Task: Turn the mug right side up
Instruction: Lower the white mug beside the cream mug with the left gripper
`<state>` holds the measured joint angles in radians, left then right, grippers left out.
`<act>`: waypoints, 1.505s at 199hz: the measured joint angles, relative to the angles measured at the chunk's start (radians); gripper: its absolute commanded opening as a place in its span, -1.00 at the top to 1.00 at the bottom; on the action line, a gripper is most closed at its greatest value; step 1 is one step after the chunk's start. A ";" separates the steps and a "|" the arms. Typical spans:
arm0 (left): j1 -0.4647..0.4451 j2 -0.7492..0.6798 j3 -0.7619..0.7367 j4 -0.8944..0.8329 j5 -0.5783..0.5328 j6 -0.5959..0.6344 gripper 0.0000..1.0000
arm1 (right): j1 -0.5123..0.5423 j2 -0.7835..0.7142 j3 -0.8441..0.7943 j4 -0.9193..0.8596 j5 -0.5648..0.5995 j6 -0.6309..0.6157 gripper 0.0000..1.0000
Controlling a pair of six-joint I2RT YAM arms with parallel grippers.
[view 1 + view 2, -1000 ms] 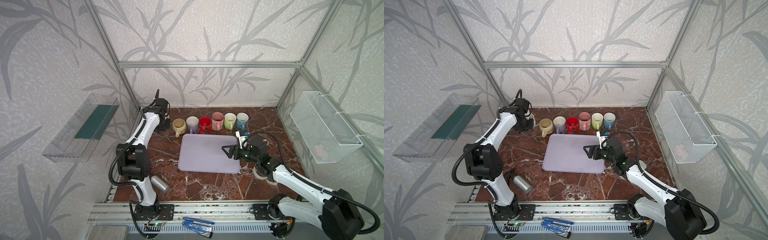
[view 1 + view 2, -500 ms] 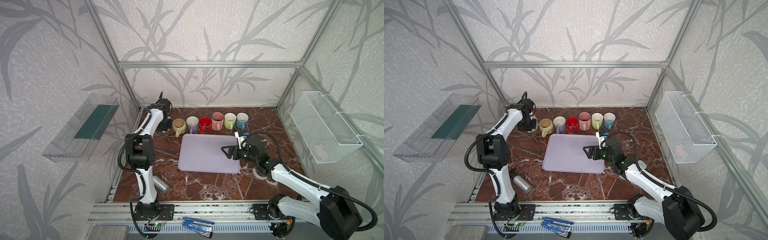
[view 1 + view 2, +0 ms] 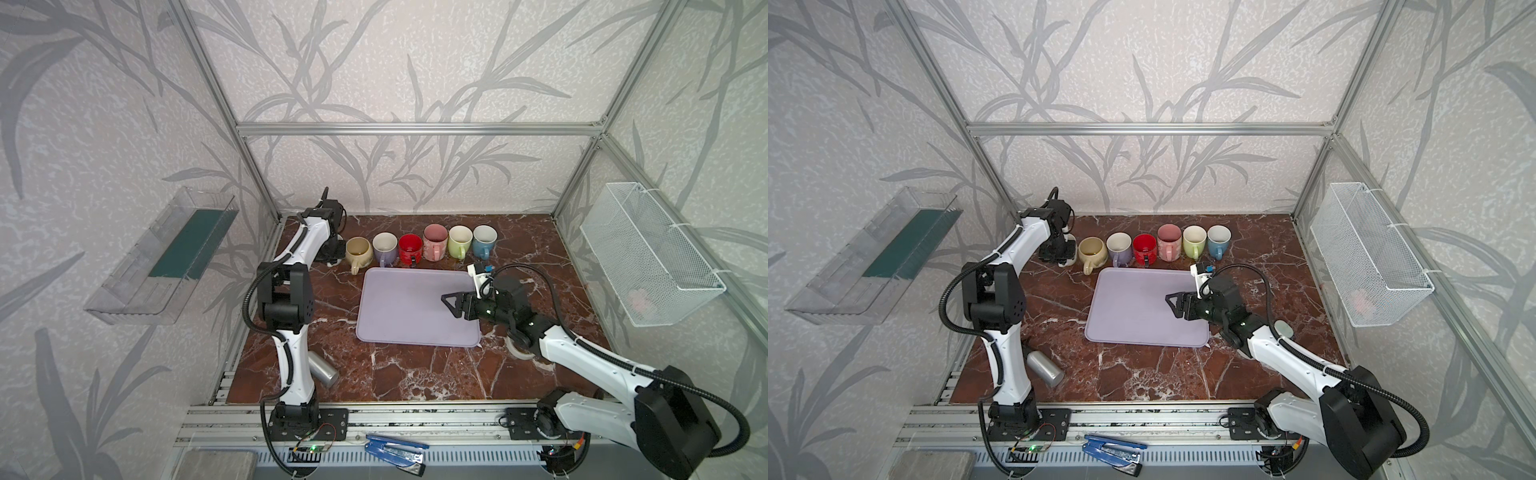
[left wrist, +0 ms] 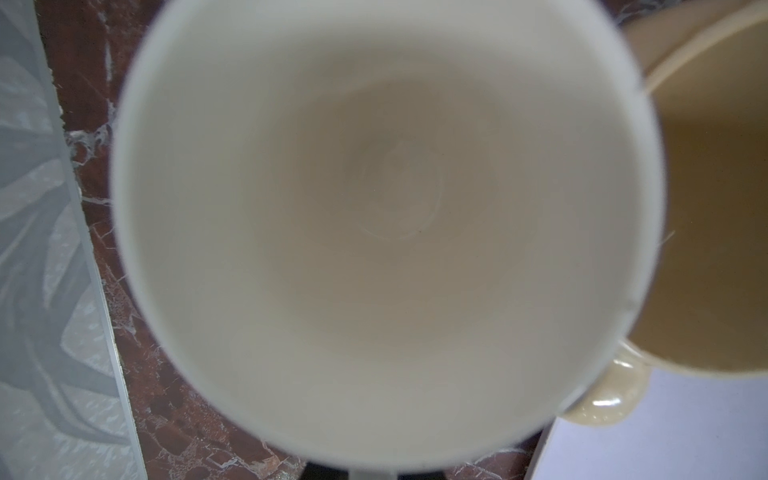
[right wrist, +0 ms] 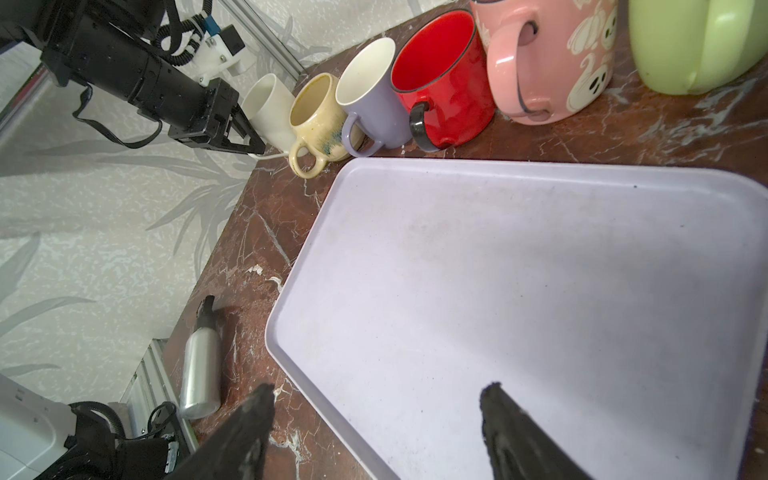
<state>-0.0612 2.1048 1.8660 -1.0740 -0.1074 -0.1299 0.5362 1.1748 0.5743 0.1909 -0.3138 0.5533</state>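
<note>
White mug [image 5: 270,106]: mouth up at the left end of the mug row, just beside the cream mug [image 5: 316,112], at the back left of the marble tabletop [image 5: 257,232]. The left wrist view looks straight down into its empty bowl (so it reads as already righted).
Left gripper [image 5: 249,139]: pressed together on what looks like the mug's handle [image 5: 274,156], low at the mug's side.
Right gripper [image 5: 376,390]: spread wide and holding nothing, hovering over the bare lavender tray [image 5: 498,291], well apart from the mugs.
Seating: I cannot tell whether the base sits flat on the marble or hangs just above it.
Handling: glazed ceramic, so stiff, fairly heavy and slick; it would likely chip if knocked on the stone or on its neighbour.
Best hold: the handle loop, or across the rim wall; the smooth round body would probably slip.
Stage: likely near the end, with only setting down and letting go left.
</note>
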 measured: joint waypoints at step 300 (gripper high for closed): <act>0.011 0.014 -0.018 0.095 0.019 -0.026 0.47 | 0.001 0.035 0.000 0.022 -0.001 0.001 -0.55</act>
<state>-0.0502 2.1189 1.8481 -0.9794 -0.0883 -0.1558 0.5369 1.2095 0.5743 0.2127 -0.3145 0.5545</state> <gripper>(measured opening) 0.246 0.777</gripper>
